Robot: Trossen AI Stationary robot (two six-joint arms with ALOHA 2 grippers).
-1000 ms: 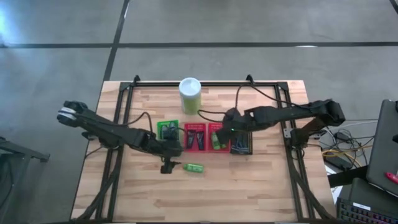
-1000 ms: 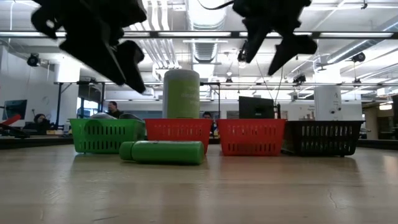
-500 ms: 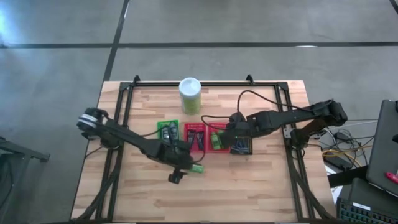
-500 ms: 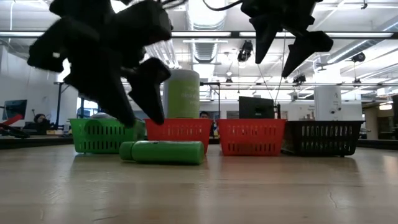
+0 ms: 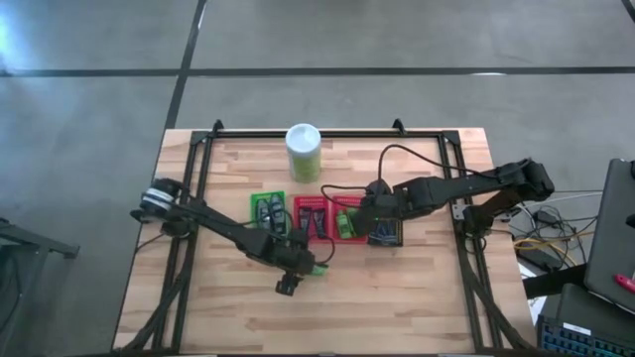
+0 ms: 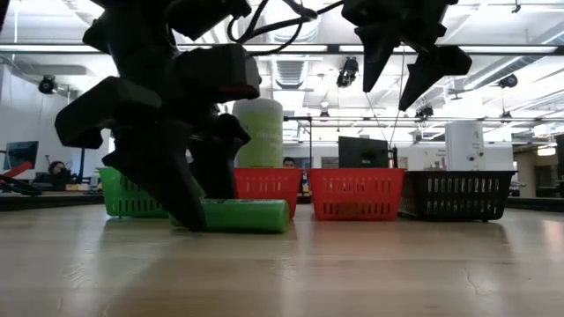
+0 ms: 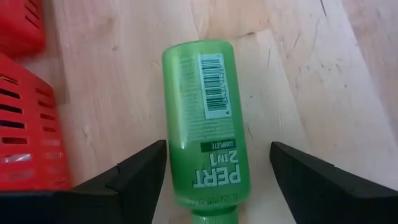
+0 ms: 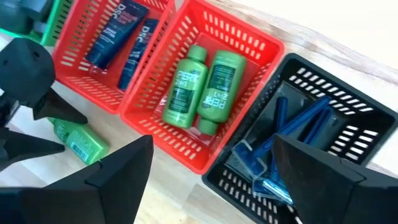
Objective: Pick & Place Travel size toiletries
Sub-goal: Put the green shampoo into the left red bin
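Observation:
A bright green mini bottle (image 7: 204, 118) lies on its side on the wooden table (image 5: 417, 297), just in front of the baskets. My left gripper (image 7: 217, 186) has come down over its cap end, open, with one finger on each side of it; in the low view its fingers (image 6: 189, 189) reach nearly to the table beside the bottle (image 6: 245, 215). My right gripper (image 8: 211, 186) hangs open, high above the row of baskets (image 5: 362, 211). Below it, one red basket (image 8: 242, 43) holds two green bottles (image 8: 202, 93), and another holds dark tubes (image 8: 118, 34). My left gripper has one finger (image 7: 146, 168) close against the bottle's side near the cap end (image 7: 177, 180); I cannot tell whether it touches. The other finger stands clear of the bottle. The fingers slant down from above, across the bottle, which lies flat on the table.
A green basket (image 5: 268, 206), two red baskets (image 5: 311, 220) and a black basket (image 5: 385, 232) with blue razors (image 8: 298, 137) stand in a row mid-table. A tall green white-lidded canister (image 5: 304, 151) stands behind them. Bare wood lies along the near edge.
My left gripper has come down and moved toward the table's right, from beside the green basket to the green bottle, and now straddles it. The bottle has stayed where it was.

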